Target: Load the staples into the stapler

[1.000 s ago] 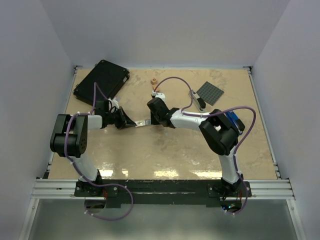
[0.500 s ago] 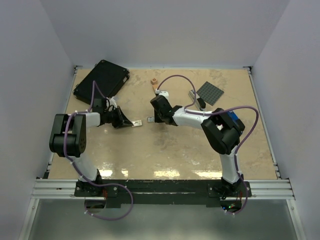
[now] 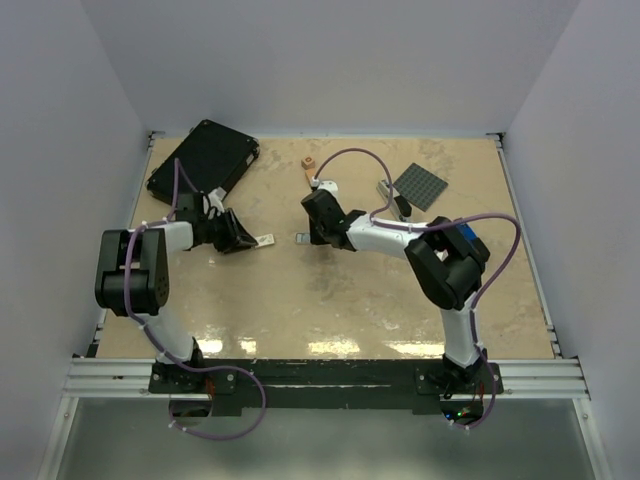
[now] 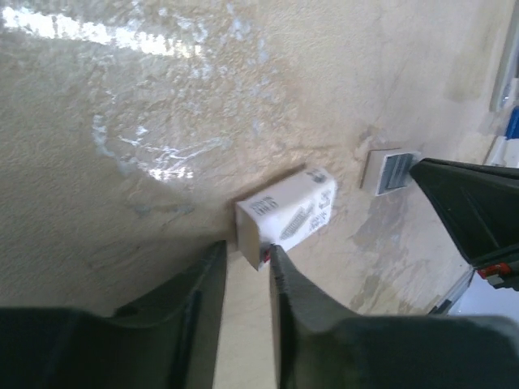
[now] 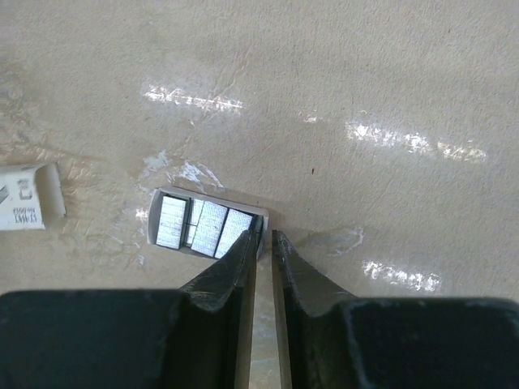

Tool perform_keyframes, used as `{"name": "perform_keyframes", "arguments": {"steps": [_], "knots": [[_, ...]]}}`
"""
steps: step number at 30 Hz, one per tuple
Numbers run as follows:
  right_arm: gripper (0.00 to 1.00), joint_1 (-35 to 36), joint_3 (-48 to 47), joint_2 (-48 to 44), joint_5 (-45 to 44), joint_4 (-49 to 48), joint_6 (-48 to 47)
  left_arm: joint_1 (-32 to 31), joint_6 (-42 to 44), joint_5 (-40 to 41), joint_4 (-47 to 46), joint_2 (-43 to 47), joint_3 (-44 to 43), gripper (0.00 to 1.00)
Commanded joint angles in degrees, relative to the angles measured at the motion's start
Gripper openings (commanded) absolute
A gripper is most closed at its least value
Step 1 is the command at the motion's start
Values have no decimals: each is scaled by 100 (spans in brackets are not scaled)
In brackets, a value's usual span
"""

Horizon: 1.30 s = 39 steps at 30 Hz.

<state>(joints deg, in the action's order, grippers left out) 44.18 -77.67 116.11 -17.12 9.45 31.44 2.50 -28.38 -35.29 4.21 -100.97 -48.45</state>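
The staples (image 5: pixel 203 224) are grey metallic strips lying in a small open white tray (image 5: pixel 165 194) on the table. My right gripper (image 5: pixel 264 233) is slightly open around the tray's right wall, one finger inside and one outside. My left gripper (image 4: pixel 246 247) is opening at the corner of a white printed staple box sleeve (image 4: pixel 292 212), which sits a short way left of the tray (image 4: pixel 392 170). From above, the sleeve (image 3: pixel 264 240) and the tray (image 3: pixel 300 238) lie between the two grippers. The slim silver and black stapler (image 3: pixel 395 200) lies at the back right, untouched.
A black case (image 3: pixel 205 158) lies at the back left. A dark grey studded plate (image 3: pixel 420 185) lies beside the stapler. A small orange piece (image 3: pixel 308 162) sits at the back centre. A blue object (image 3: pixel 466 240) shows behind my right arm.
My left gripper has pulled the white sleeve leftward, off the tray. The right gripper has stayed with the tray, which now lies open with the staples showing.
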Motion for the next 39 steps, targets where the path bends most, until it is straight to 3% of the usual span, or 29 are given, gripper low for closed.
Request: {"name": "perform_keyframes", "arguments": {"steps": [1, 11, 16, 23, 27, 32, 37, 39], "knots": [[20, -24, -64, -511, -203, -40, -121, 22, 166, 285, 63, 332, -174, 39], [45, -287, -21, -1161, -213, 92, -541, 22, 438, 759, 449, 894, -262, 66], [73, -1251, 112, -1609, -54, 258, -1034, -4, 684, 1278, 721, 1736, -288, 79], [98, -2475, 86, -1794, 303, 373, -1631, -22, 922, 1954, 801, 3187, 221, 96], [98, -3011, -38, -1330, 1041, 347, -1790, -31, 1141, 2245, 906, 3961, 668, 100], [98, -3206, -222, -854, 1229, 399, -2071, -30, 1282, 2465, 845, 4735, 977, 100], [86, -3197, -301, -529, 1308, 531, -2151, -31, 1291, 2448, 906, 4718, 925, 100], [76, -3214, -310, -493, 1282, 584, -2186, -22, 1309, 2386, 933, 4648, 881, 100]]}}
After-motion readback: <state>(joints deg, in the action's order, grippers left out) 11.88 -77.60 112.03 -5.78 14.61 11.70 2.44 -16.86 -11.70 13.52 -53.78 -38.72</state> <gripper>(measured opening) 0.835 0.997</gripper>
